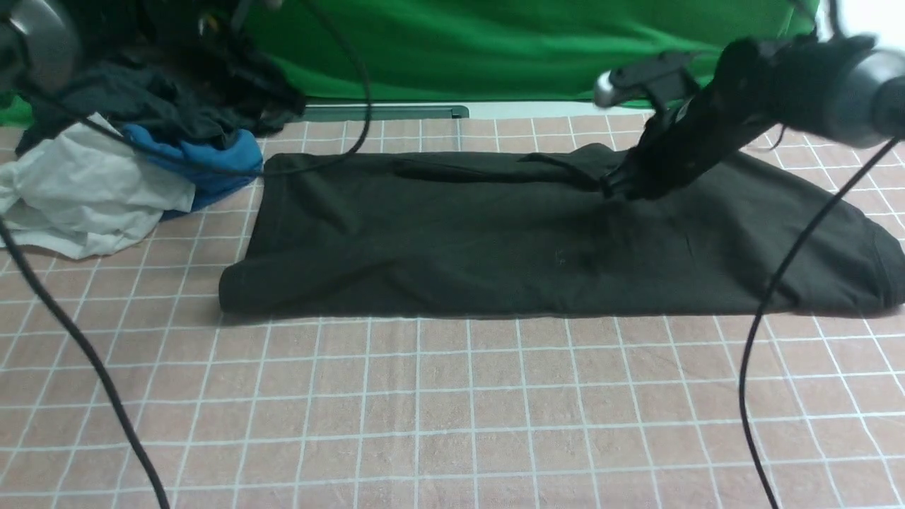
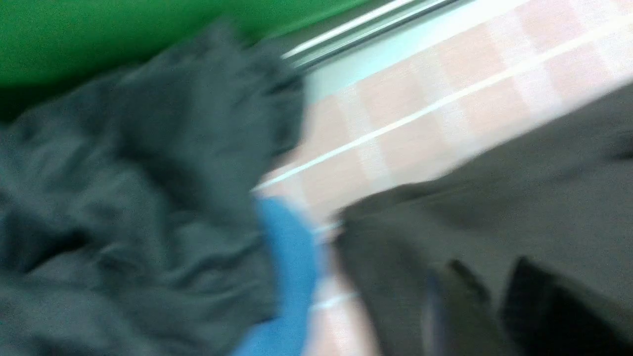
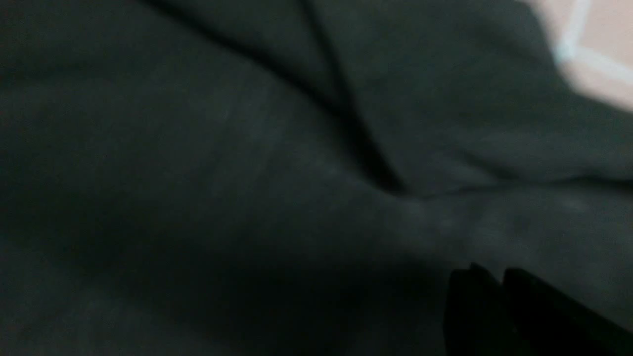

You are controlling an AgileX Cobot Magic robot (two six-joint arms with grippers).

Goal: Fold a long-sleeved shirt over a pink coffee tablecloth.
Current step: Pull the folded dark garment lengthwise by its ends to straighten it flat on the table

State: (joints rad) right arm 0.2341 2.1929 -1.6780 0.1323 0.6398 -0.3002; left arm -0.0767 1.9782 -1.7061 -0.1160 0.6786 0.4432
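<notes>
The black long-sleeved shirt (image 1: 495,240) lies folded into a wide band across the pink coffee tablecloth (image 1: 452,410), with a raised sleeve ridge along its far edge. My right gripper (image 1: 614,189) pinches the shirt's far right part at the end of that ridge. In the right wrist view the right gripper (image 3: 492,269) is shut on the dark fabric. The left wrist view is blurred by motion. There my left gripper (image 2: 487,262) hovers open over the shirt's (image 2: 494,198) far left corner. The front view shows the left gripper at the upper left.
A heap of black, blue and white garments (image 1: 134,155) sits at the far left, just short of the shirt's corner, and also shows in the left wrist view (image 2: 148,198). The green backdrop (image 1: 495,42) hangs behind. Black cables (image 1: 778,283) cross in front on both sides.
</notes>
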